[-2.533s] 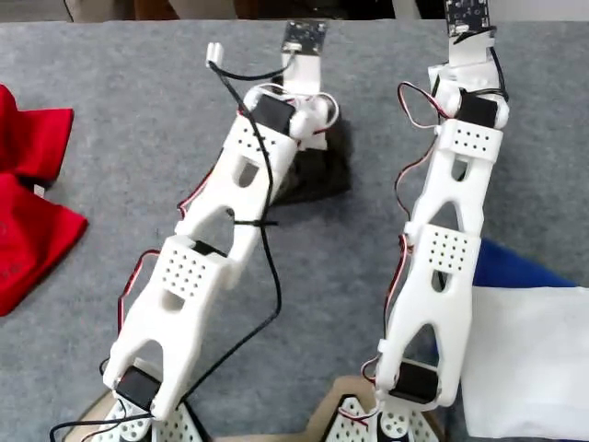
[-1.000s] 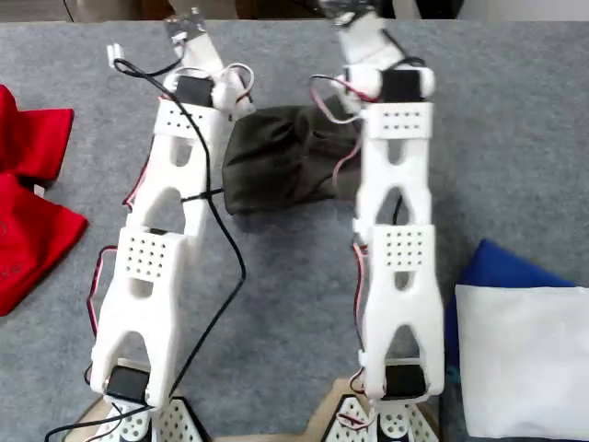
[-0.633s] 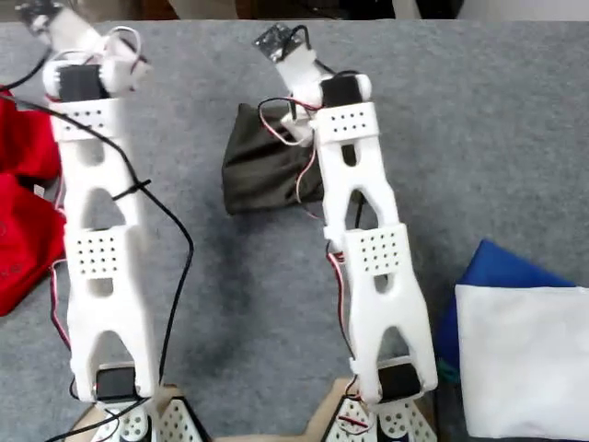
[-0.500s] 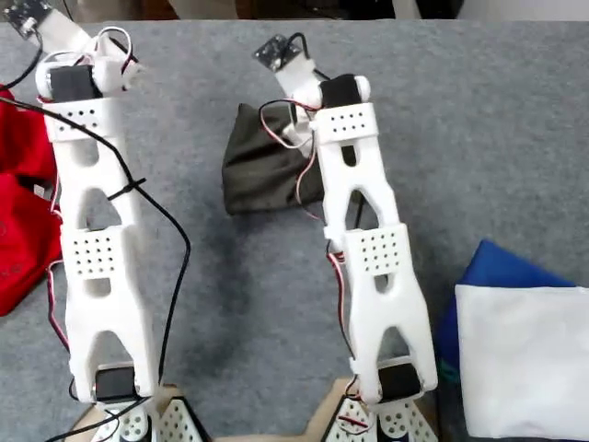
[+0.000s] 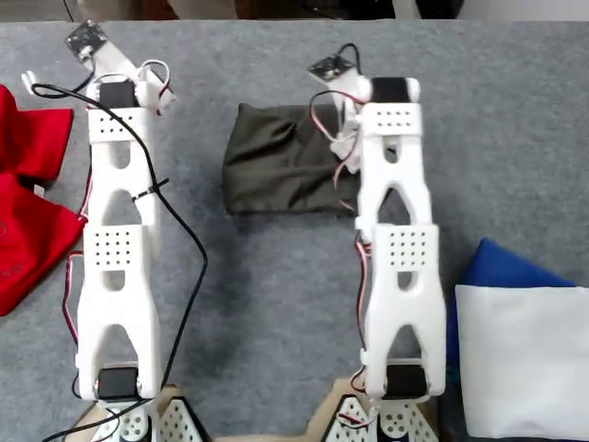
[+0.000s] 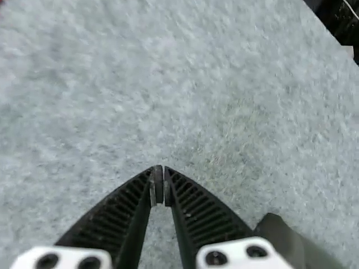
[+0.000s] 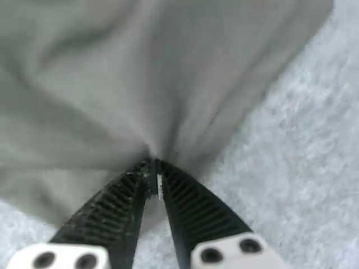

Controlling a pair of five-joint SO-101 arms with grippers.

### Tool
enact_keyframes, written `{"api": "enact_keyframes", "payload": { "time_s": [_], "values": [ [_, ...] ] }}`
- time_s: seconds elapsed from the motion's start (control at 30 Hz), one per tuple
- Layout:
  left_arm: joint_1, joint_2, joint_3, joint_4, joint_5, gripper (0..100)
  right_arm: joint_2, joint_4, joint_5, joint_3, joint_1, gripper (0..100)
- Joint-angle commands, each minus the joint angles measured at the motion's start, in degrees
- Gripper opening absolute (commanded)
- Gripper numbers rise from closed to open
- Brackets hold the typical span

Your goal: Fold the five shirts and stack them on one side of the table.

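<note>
A dark olive shirt (image 5: 276,161) lies folded into a rough rectangle at the middle back of the grey table (image 5: 276,304). My right arm (image 5: 391,120) stands over its right edge. In the right wrist view my right gripper (image 7: 152,168) is shut on a pinch of the olive shirt (image 7: 140,73), and the cloth puckers at the tips. My left arm (image 5: 115,120) stands at the back left, apart from the shirt. My left gripper (image 6: 157,174) is shut on nothing above bare table (image 6: 168,84).
Red shirts (image 5: 28,212) lie crumpled at the left edge, close beside my left arm. A folded white shirt (image 5: 525,359) rests on a blue one (image 5: 502,267) at the front right. Open table lies between the arms in front of the olive shirt.
My right arm has come in from the back right to the olive shirt's right edge. My left arm, earlier at the shirt, swung off to the back left and has come slightly back.
</note>
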Motion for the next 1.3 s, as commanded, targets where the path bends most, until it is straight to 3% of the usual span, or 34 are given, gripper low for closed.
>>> {"api": "enact_keyframes", "payload": {
  "time_s": [0.0, 0.3, 0.43, 0.53, 0.7, 1.27],
  "values": [
    [1.5, 0.1, -0.4, -1.8, -2.4, 2, -8.3, 1.2, 0.6, 4.1, 1.7, 0.5],
    [4.0, 0.1, -1.3, -0.6, -4.1, 2, -22.4, 0.8, 1.9, 21.9, 1.9, 0.5],
    [7.1, -3.4, -9.1, 7.8, -4.1, 2, -24.8, -1.7, 1.8, 21.6, 4.3, 0.5],
    [13.2, -3.6, -8.8, 12.3, -3.8, 2, -25.5, -0.9, 1.8, 20.2, 5.0, 0.5],
    [18.2, -3.6, -9.0, 15.1, -1.6, 2, -25.5, 0.7, 1.8, 20.4, 5.7, 0.5],
    [16.8, 0.4, 0.5, 5.2, -1.8, 2, -28.1, 0.7, 0.5, 28.4, 1.5, 0.5]
  ]
}}
